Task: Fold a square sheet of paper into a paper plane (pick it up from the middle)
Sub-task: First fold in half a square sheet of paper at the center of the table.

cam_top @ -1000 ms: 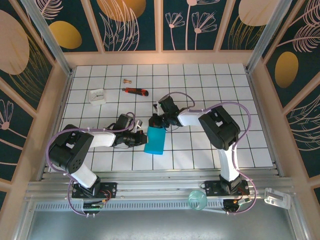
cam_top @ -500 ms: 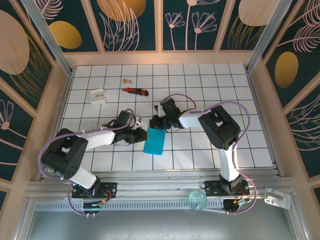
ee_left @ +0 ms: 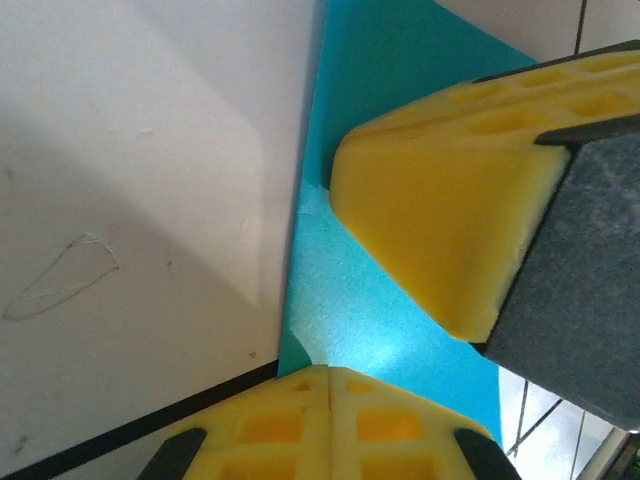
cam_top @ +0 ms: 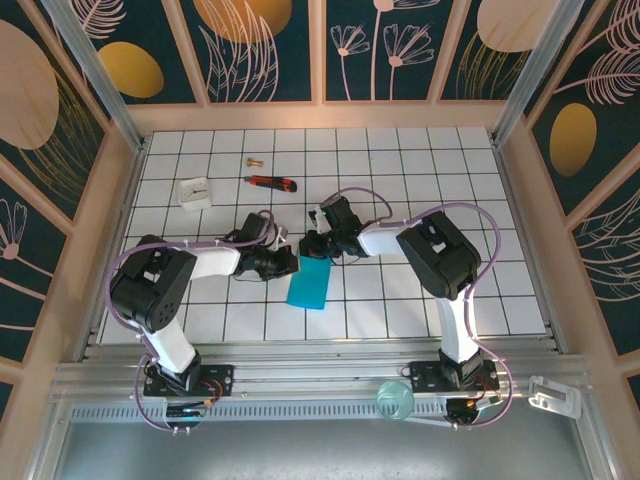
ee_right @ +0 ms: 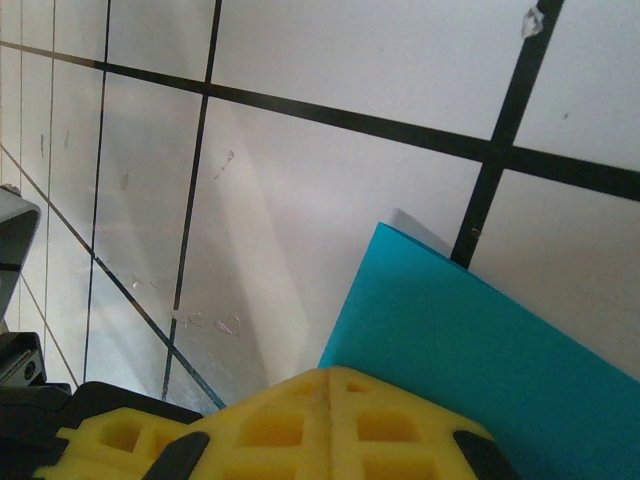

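Our left gripper [cam_top: 288,262], its jaws pressed together and empty, sits at the far-left corner of the square sheet of paper [cam_top: 309,286]. Our right gripper [cam_top: 313,247], likewise closed, bears on the sheet's far edge, and we judge both are flattening a crease. The folded sheet's long axis runs far to near, with no point formed yet.

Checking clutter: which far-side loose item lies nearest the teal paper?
The red-and-black utility knife; the white block and brass piece lie farther.
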